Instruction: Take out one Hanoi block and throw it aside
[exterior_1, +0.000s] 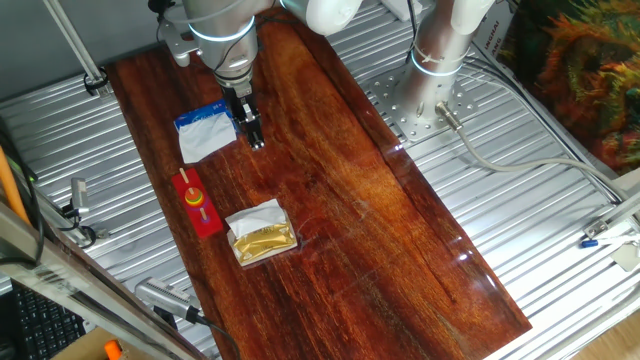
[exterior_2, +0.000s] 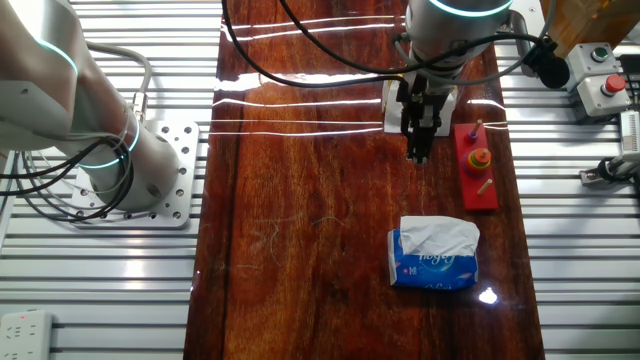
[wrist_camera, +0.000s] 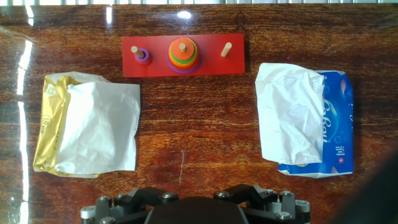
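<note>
The long red base (wrist_camera: 183, 56) with three pegs lies on the wooden table. Its middle peg carries a stack of coloured discs, and the small orange-red Hanoi block (wrist_camera: 182, 53) sits at the top of it. A small purple disc (wrist_camera: 143, 56) sits on the left peg. The right peg is bare. The base also shows in one fixed view (exterior_1: 199, 206) and in the other fixed view (exterior_2: 476, 166). My gripper (exterior_1: 256, 140) (exterior_2: 418, 152) hangs above the table beside the base, apart from it. Its fingers look wide open and hold nothing. The hand view does not show the fingertips.
A blue tissue pack (wrist_camera: 308, 121) (exterior_1: 207, 131) lies on one side of the gripper and a gold tissue pack (wrist_camera: 87, 124) (exterior_1: 262, 236) on the other. Metal slatted surfaces (exterior_1: 500, 180) flank the wooden board. The arm's base (exterior_1: 440, 60) stands to the side.
</note>
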